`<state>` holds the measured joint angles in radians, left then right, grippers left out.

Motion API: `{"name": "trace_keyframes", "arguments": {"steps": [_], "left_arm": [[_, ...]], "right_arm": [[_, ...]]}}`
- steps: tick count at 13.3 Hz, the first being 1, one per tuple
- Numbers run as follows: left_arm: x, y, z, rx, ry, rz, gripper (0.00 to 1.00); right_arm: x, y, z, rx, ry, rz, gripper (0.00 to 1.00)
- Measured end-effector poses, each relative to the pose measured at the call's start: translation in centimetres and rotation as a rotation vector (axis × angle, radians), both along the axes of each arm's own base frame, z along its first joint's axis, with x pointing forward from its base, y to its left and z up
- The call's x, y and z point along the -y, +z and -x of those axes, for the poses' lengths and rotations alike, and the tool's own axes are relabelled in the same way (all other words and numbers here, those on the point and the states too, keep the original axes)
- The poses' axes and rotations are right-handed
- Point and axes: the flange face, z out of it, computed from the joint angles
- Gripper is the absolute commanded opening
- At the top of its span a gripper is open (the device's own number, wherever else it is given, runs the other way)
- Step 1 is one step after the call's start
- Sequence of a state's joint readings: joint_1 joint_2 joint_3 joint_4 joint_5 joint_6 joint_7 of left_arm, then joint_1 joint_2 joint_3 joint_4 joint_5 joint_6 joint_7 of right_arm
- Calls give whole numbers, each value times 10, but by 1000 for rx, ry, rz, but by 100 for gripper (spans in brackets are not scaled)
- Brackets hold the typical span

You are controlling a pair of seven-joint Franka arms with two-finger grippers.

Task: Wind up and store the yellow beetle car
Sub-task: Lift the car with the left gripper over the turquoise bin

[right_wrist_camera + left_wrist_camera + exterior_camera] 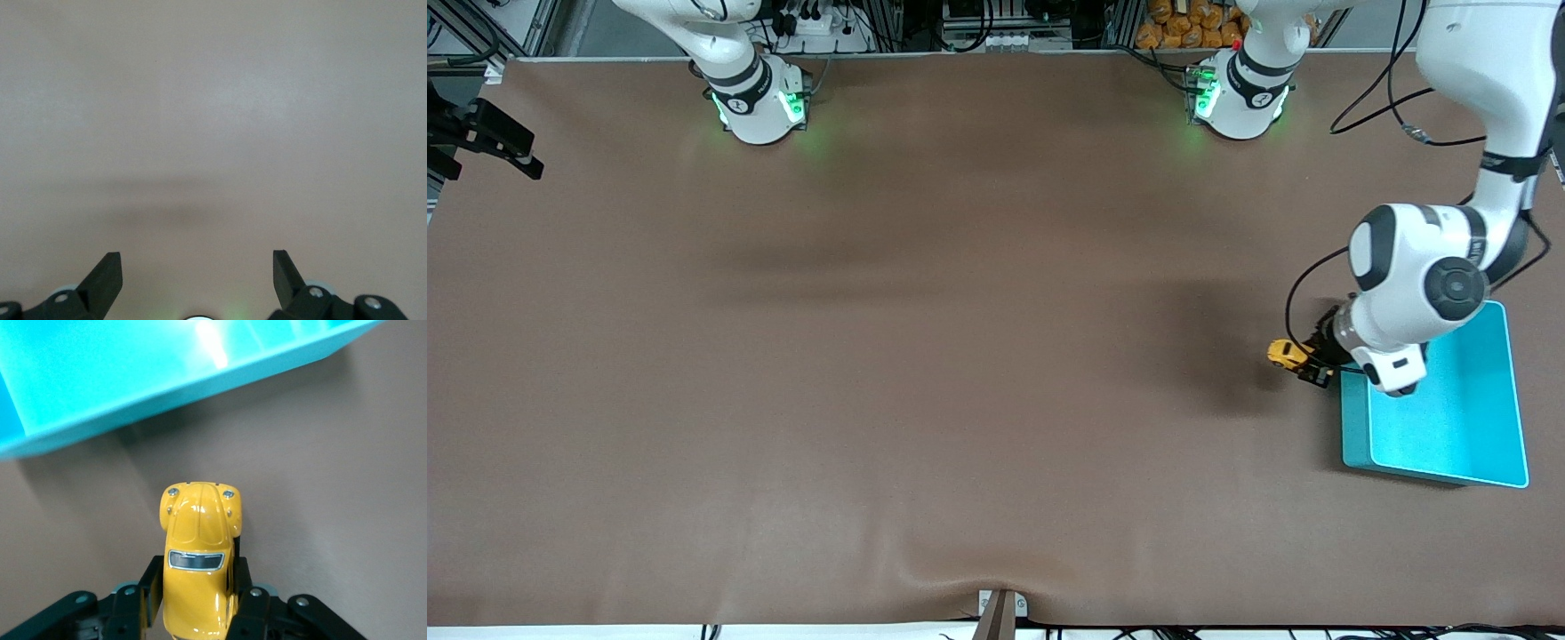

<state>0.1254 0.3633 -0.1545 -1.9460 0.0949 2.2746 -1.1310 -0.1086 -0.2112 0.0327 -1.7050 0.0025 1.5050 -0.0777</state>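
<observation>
Yellow beetle car [199,563]: clamped by its flanks between the fingers of the left pincer [1310,363], bonnet pointing outward, just beside the teal bin [1485,400], toward the right arm's end.

Teal bin: on the brown desk [925,356] at the left arm's end, open top.

Right pincer [197,277]: fingers spread wide, holding nothing, hanging over bare desk; this arm waits.

Yellow beetle car [199,567]: rear cut off by the wrist view's edge. Teal bin [1458,444]: partly hidden under the left arm.
</observation>
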Motion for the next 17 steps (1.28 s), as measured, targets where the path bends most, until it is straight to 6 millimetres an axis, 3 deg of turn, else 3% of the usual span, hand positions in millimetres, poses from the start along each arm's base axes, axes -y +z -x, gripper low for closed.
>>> {"name": "trace_keyframes", "arguments": {"steps": [3, 9, 13, 17], "left_arm": [[-34, 22, -13, 16, -181, -6, 0], [-142, 56, -24, 48, -471, -21, 0], [-197, 46, -25, 40, -693, -18, 0], [-215, 22, -31, 22, -884, 1, 0]], "right_arm": [[0, 2, 0, 3, 0, 0, 100], [1, 12, 0, 26, -3, 1, 100], [2, 13, 0, 28, -6, 1, 100], [6, 12, 0, 26, -13, -1, 100]]}}
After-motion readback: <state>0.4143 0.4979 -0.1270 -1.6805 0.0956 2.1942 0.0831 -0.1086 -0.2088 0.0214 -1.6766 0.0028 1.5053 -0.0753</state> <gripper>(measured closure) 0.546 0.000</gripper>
